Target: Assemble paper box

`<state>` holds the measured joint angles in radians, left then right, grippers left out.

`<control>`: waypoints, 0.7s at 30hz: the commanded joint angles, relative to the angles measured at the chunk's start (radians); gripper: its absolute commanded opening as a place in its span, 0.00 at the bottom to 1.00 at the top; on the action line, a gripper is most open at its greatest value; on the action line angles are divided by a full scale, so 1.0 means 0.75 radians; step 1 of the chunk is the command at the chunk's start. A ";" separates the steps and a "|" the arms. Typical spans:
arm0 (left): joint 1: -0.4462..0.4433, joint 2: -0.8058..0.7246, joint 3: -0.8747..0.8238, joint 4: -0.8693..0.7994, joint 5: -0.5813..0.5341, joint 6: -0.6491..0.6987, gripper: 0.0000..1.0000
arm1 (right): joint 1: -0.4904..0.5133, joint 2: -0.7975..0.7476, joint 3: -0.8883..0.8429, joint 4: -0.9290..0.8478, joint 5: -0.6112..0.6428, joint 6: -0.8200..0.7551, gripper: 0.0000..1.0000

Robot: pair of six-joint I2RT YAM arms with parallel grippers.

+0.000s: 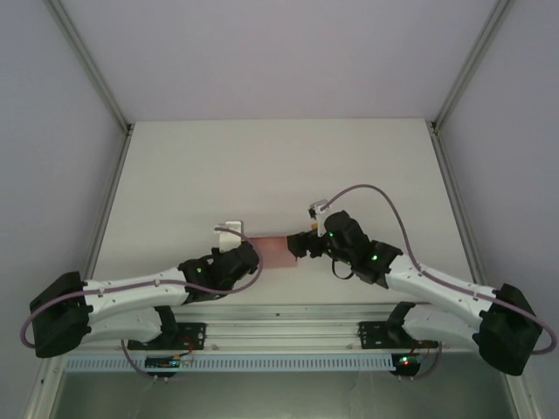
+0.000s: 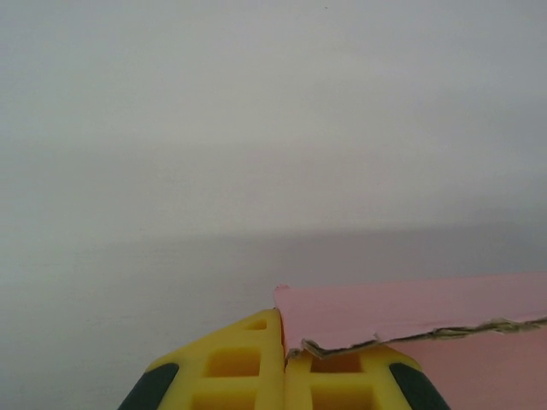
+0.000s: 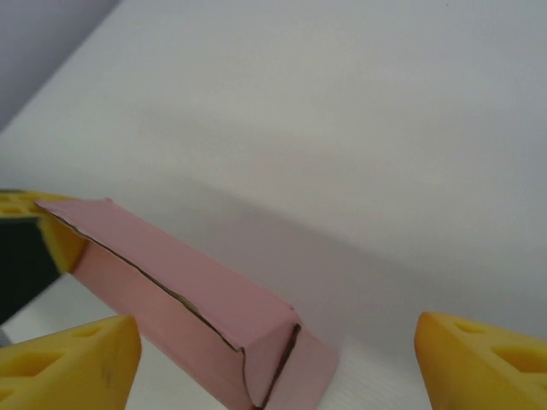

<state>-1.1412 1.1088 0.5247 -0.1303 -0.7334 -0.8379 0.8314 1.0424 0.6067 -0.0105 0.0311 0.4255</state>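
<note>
The paper box (image 1: 279, 251) is a small pink rectangular box lying on the white table between the two arms. My left gripper (image 2: 284, 331) is shut on the box's left end, its yellow fingers (image 2: 239, 363) pinching a ragged card edge of the box (image 2: 410, 309). In the top view the left gripper (image 1: 254, 258) touches the box from the left. My right gripper (image 1: 302, 245) is at the box's right end. In the right wrist view it (image 3: 275, 346) stands open, its fingertips (image 3: 81, 359) wide on either side of the box (image 3: 205, 290) and clear of it.
The small white piece just behind the left gripper is its camera mount. The white table (image 1: 279, 166) stretches away beyond the box. An aluminium rail (image 1: 279, 325) runs along the near edge, and frame posts (image 1: 92, 65) stand at the table's back corners.
</note>
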 commanded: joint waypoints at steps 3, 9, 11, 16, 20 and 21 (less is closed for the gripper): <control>-0.013 0.047 -0.034 -0.105 0.093 -0.007 0.06 | -0.099 0.088 0.066 0.008 -0.130 0.092 0.77; -0.016 0.039 -0.012 -0.120 0.104 0.033 0.08 | -0.104 0.241 0.071 -0.040 -0.174 0.104 0.63; -0.016 0.031 0.001 -0.130 0.109 0.045 0.10 | -0.075 0.253 0.035 -0.062 -0.151 0.109 0.58; -0.015 0.004 0.049 -0.168 0.210 0.123 0.32 | -0.005 0.255 -0.047 -0.119 -0.016 0.146 0.55; -0.015 -0.044 0.131 -0.318 0.325 0.171 0.52 | 0.002 0.269 -0.085 -0.091 0.011 0.181 0.54; -0.013 -0.057 0.149 -0.371 0.353 0.168 0.57 | 0.004 0.278 -0.085 -0.087 0.008 0.181 0.54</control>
<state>-1.1339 1.0817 0.5812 -0.3016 -0.6621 -0.7509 0.8154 1.2034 0.5957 0.0330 0.0124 0.5465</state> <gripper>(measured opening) 0.552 0.543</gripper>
